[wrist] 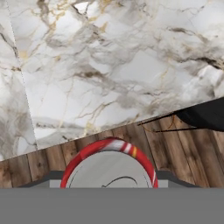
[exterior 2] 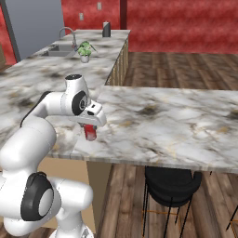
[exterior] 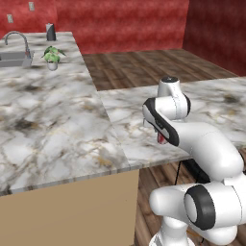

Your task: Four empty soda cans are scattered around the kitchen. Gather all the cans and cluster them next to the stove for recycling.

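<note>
The red soda can (exterior 2: 90,132) hangs upright in the gripper (exterior 2: 91,130), its long axis vertical, and the fingers are clenched on its sides. In the hand view its silver top faces the camera with the red rim (wrist: 109,164) showing around its upper edge. In the right base view the can sits right at the near edge of the marble counter (exterior 2: 162,121), about level with the slab's lip, with the wooden floor (exterior 2: 125,186) below. A black stool (exterior 2: 169,186) stands under the overhang at about four o'clock from the can, near but apart. The counter runs bare and wide toward three o'clock. In the left base view the can (exterior: 161,139) peeks out red behind the arm's forearm. Far off toward eleven o'clock are a sink (exterior: 14,58) with its faucet (exterior: 18,41), a small potted plant (exterior: 53,56) just beside it, and a dark canister (exterior: 50,32) beyond, all well apart from the can.
</note>
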{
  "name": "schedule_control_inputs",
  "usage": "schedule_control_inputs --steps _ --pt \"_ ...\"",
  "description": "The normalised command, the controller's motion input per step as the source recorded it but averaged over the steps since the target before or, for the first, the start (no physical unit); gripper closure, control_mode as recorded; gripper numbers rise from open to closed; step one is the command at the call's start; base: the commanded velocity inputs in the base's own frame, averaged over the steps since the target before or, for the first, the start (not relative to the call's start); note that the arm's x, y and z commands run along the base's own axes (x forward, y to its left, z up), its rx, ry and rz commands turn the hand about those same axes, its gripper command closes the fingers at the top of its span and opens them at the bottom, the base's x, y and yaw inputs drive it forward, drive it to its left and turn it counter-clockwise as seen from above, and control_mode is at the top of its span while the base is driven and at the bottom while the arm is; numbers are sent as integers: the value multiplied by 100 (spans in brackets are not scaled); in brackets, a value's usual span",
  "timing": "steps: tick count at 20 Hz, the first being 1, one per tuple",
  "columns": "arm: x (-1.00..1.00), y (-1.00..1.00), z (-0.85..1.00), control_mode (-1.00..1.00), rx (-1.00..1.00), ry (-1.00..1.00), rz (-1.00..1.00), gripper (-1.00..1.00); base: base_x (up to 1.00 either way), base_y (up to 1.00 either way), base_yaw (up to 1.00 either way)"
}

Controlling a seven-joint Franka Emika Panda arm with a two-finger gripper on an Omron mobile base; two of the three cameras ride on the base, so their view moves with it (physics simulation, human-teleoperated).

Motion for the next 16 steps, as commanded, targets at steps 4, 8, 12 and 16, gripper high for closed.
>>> schedule_control_inputs --steps 4,8,12,16 --pt "0 0 0 100 0 0 0 100 -39 0 0" --pt "0 0 0 100 0 0 0 100 -50 0 0" --pt "0 0 0 100 0 0 0 100 -53 0 0" --pt "0 0 0 100 0 0 0 100 -38 14 10"
